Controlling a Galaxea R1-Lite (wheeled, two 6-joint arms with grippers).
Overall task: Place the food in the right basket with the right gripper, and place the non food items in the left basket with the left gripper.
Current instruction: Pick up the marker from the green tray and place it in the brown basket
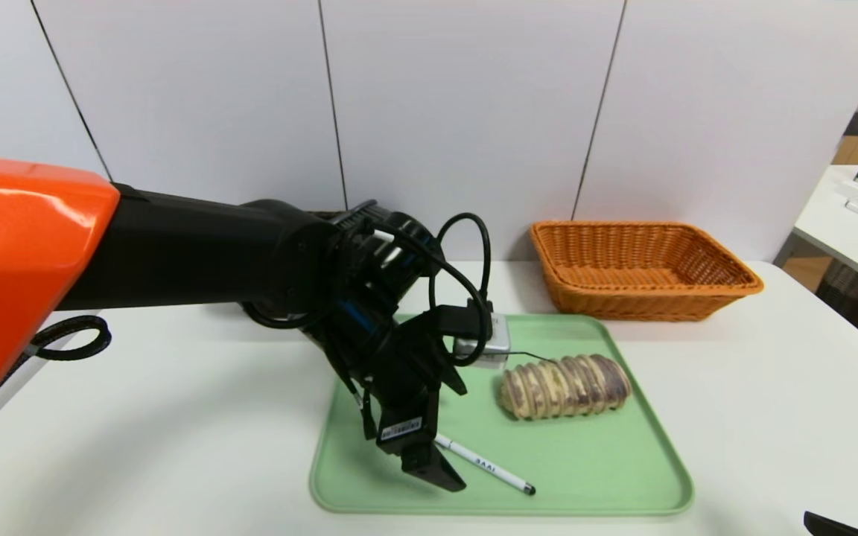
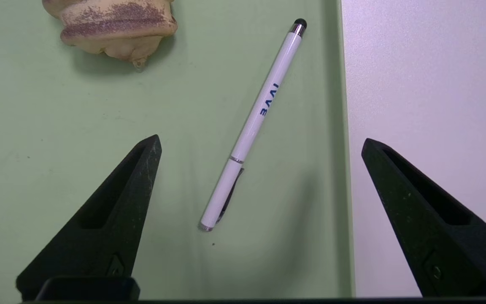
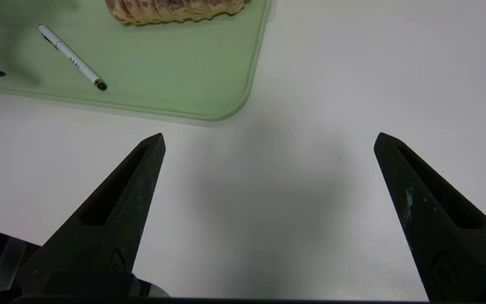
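While the left gripper (image 1: 429, 465) hung over the near left part of the green tray (image 1: 585, 476), its two pointed fingers (image 2: 112, 211) stood spread wide with nothing between them but air. Seen from the left wrist, the white pen (image 2: 253, 126) lay flat on the tray below the gap between those fingers, slanted, its black tip pointing away from the claw and close to the tray's raised edge; one finger was over the tray and the other over the white table (image 2: 428, 84) beside it. From the head view the pen (image 1: 485, 467) lay just beside the lower finger, and whether they touched could not be told. The bread roll (image 1: 564, 385), ridged in tan and purple-brown, lay on its side on the tray's middle right, apart from the pen. Behind the tray, toward the wall, the orange basket (image 1: 641, 272) sat on the table, just beyond the tray's far right corner. No dark basket or hand brush appeared in any view; the bulky left arm covered the table's far left. At the head view's lower right corner the right gripper (image 1: 857, 514) was parked, its fingers (image 3: 112, 215) also spread wide and holding nothing above bare table near the tray's rounded corner (image 3: 226, 114).
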